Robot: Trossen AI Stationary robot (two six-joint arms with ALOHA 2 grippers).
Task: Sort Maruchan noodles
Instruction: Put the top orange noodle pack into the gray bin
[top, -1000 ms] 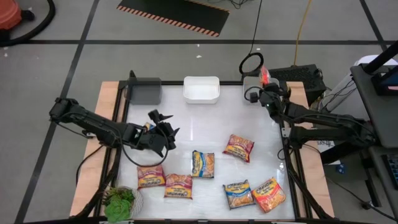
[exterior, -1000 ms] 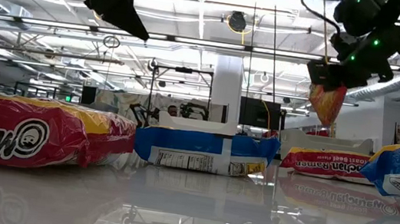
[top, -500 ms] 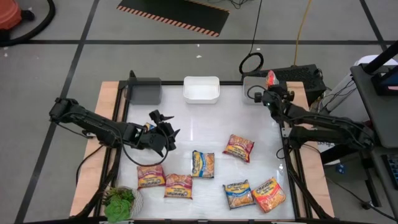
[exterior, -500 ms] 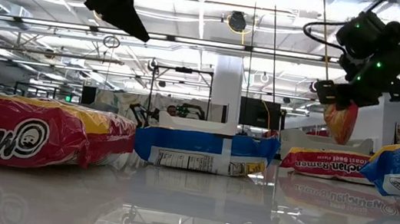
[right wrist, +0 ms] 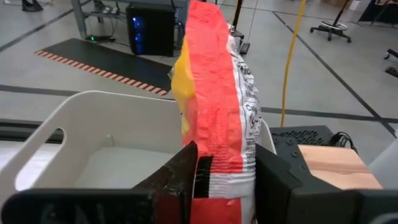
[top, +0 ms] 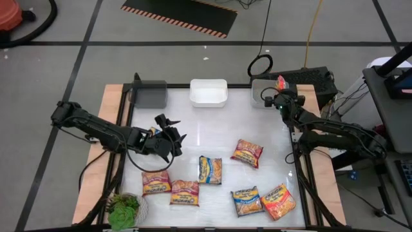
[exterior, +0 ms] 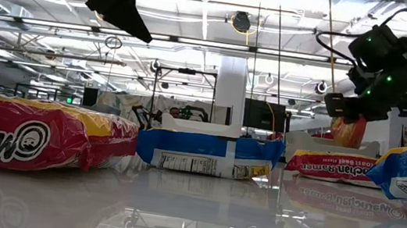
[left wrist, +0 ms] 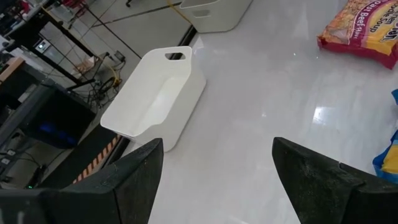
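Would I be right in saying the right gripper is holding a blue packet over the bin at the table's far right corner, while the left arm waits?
Not quite: the packet in the right gripper is red, as the right wrist view shows. The rest stands: it hangs over the far right bin, and the left gripper waits.

Two dark fingers (left wrist: pixel 134 180) of the left gripper (left wrist: pixel 217 180) stand wide apart above the glossy white table (left wrist: pixel 249 106). Beyond them lies a white handled bin (left wrist: pixel 155 99), a second white bin (left wrist: pixel 214 11) farther off. A red beef ramen packet (left wrist: pixel 364 31) lies nearby, a blue packet's corner (left wrist: pixel 388 163) at the edge.
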